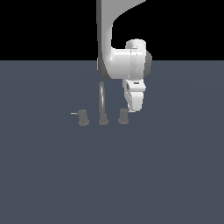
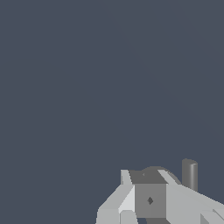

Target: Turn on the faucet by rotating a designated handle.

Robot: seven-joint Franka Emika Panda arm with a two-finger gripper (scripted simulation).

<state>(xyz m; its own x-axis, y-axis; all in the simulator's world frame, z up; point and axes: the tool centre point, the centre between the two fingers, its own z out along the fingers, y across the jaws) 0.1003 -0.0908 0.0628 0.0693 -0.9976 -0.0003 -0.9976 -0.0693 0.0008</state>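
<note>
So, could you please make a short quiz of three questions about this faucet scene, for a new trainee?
1. True or false: the gripper hangs beside the designated handle, on the exterior view's right.
2. Which part stands between the two valve stubs? A) the arched spout B) the robot arm C) a cup
3. Fill in: the twin stub has a thin rod pointing to the exterior view's ____.

Key: 1 true; 2 A; 3 left.
</note>
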